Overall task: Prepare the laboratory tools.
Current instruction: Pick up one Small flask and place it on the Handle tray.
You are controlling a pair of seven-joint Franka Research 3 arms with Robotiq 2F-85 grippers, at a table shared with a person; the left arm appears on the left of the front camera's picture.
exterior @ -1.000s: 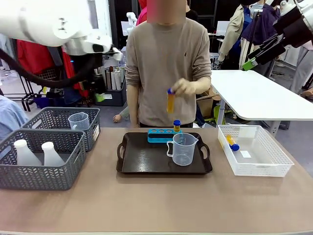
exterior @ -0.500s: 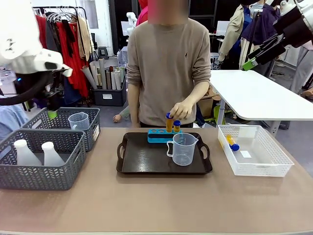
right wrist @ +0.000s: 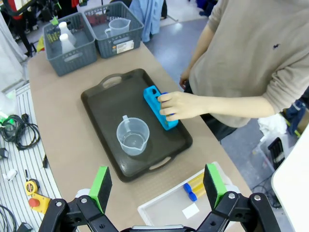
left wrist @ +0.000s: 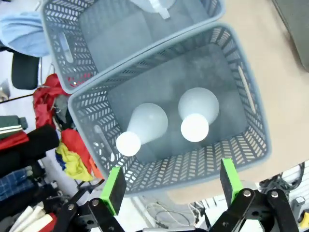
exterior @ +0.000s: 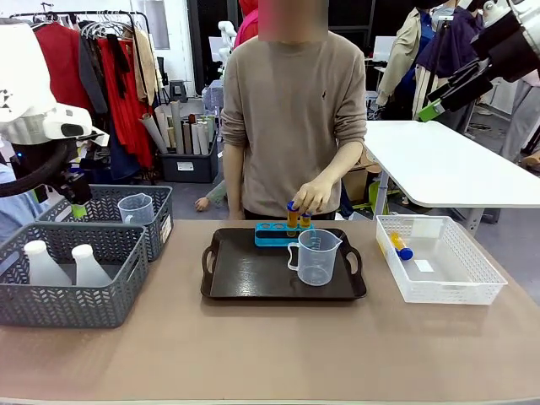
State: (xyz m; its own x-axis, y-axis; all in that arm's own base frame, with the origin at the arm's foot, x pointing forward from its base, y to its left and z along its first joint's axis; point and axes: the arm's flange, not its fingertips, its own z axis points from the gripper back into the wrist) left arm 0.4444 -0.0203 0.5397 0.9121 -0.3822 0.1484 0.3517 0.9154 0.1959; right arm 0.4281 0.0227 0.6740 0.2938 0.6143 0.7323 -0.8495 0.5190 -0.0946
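Left claw (left wrist: 170, 182) gaped empty above conical white flasks (left wrist: 195, 116) in a mesh basket (left wrist: 91, 113) left of the tray (exterior: 245, 270); right claw (right wrist: 157, 184) gaped empty near the white basket right of the tray. The hand (exterior: 314, 196) had lowered its amber tube (exterior: 292, 216).

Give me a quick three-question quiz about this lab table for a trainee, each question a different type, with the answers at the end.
1. True or false: the clear plastic measuring beaker with a handle stands on the dark tray.
2. Multiple choice: what does the near grey mesh basket hold?
A. two translucent white conical flasks
B. a pile of amber tubes
C. a blue rack
3. Short answer: is the left gripper, above that basket, open or shut?

Key: 1 true; 2 A; 3 open, with nothing between its pads.
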